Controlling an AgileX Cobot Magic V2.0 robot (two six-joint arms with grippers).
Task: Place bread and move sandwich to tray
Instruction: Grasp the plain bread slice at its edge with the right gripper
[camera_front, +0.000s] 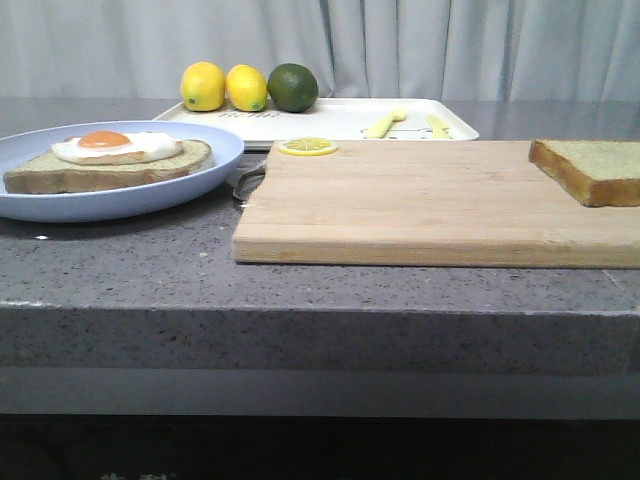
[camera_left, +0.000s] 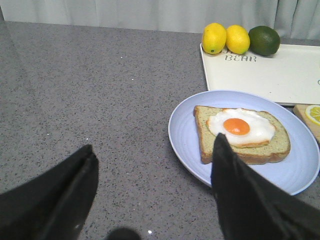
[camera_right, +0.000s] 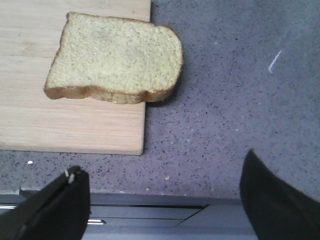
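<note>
Tray (camera_left: 280, 75) lettering — "BEAR"

**Soft, even light; wrist views blur close in**

Diffuse, moderate light with short, faint shadows. The bread (camera_right: 116, 60) throws a thin dark shadow onto the surface (camera_right: 225, 100) ahead of the right end effector (camera_right: 165, 200). The plate (camera_left: 186, 145) beside the left end effector (camera_left: 155, 200) shows mild sheen. Fingers (camera_left: 65, 195) are soft black silhouettes, out of focus. Front view slightly grainy, darkening toward the bottom.
</note>
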